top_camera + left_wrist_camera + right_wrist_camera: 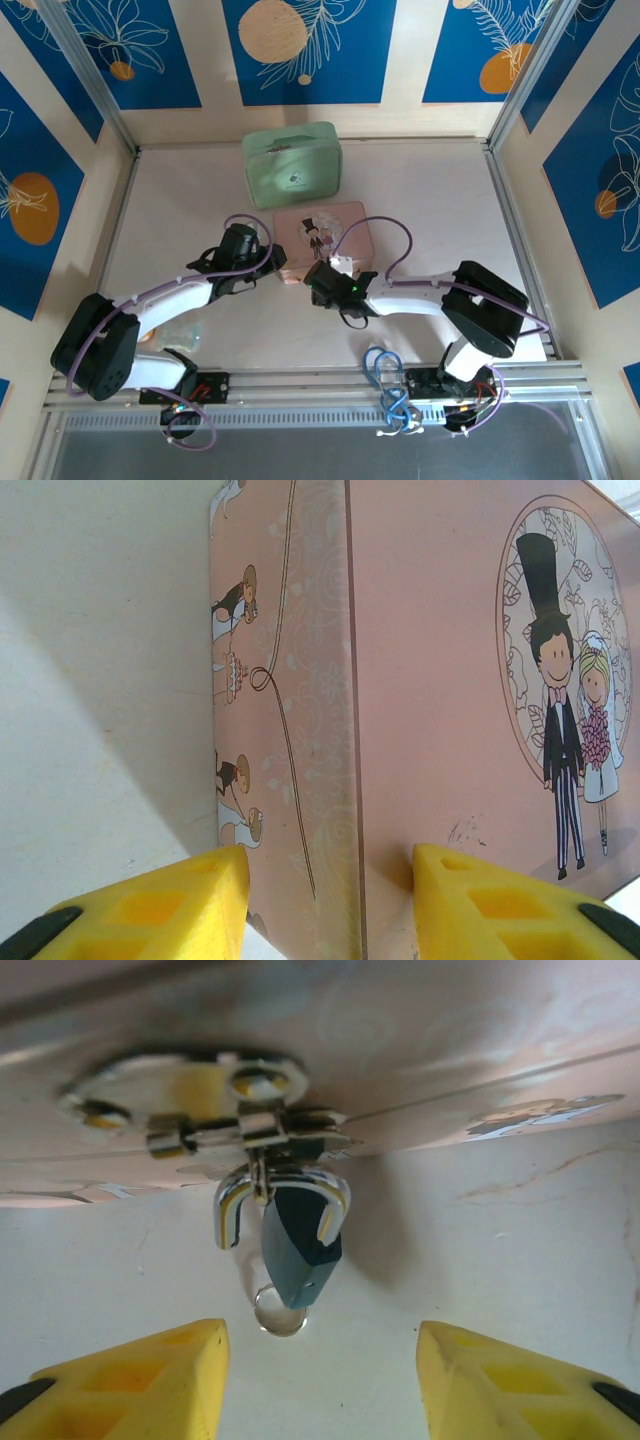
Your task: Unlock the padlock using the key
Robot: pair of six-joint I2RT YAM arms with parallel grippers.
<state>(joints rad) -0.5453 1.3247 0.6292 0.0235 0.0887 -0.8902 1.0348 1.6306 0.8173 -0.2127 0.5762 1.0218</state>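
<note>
- Pale counter (520, 1250) lies behind the padlock (297, 1245), which hangs from the latch (250, 1132) of the pink box (420, 1030).
- Right pincer (320, 1350) is released, its prongs spread just beneath the padlock without touching it.
- Left pincer (330, 865) straddles the box's edge; I cannot tell whether it grips.

The padlock (298, 1248) looks blurred, and the pink box (440, 680) runs off-frame.

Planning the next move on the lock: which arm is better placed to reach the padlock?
Right. The right gripper, open with nothing between its fingers, directly faces the padlock hanging from the latch of the pink box. The left gripper straddles the box's edge instead.
</note>
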